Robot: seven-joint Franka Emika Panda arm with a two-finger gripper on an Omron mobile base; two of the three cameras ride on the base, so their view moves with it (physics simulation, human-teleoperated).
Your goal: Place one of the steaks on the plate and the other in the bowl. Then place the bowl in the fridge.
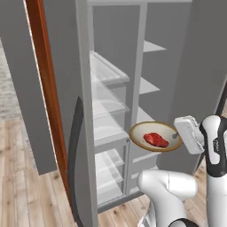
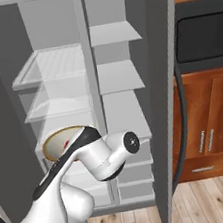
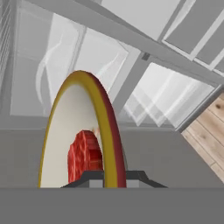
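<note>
The beige-tan bowl (image 1: 146, 131) hangs in the air in front of the open fridge (image 1: 111, 84), level with its lower shelves. A deep red steak (image 1: 156, 140) lies inside it. My gripper (image 1: 177, 135) is shut on the bowl's right rim. In the hand view the bowl (image 3: 65, 131) appears edge-on, the steak (image 3: 84, 155) rests against its inside, and my gripper (image 3: 109, 178) pinches the rim. From the right base view my arm covers part of the bowl (image 2: 59, 141). The plate is out of view.
The fridge's left door (image 1: 31, 88), with its grey edge and dark handle (image 1: 76, 150), stands open at the left. Its right door (image 2: 163, 90) stands open beside brown wooden cabinets (image 2: 213, 118). Pale translucent shelves (image 2: 51, 67) fill the fridge. Wooden floor lies below.
</note>
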